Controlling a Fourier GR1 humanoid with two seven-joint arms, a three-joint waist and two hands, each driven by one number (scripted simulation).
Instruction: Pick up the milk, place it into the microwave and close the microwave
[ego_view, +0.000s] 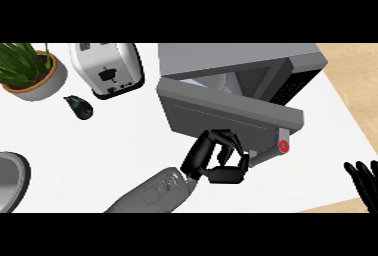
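Note:
The grey microwave stands at the back right. Its door is swung partway out, and a strip of the pale inside shows behind it. No milk shows anywhere; I cannot tell whether it is inside. My left hand lies against the lower edge of the door's outer face with its fingers curled and nothing in them. A red ring marks the door's free end just right of that hand. My right hand rests open at the right edge, fingers up.
A chrome toaster stands at the back, left of the microwave. A potted plant is in the far left corner, with a small black object in front of it. The rim of a round grey pan or dish shows at the left edge.

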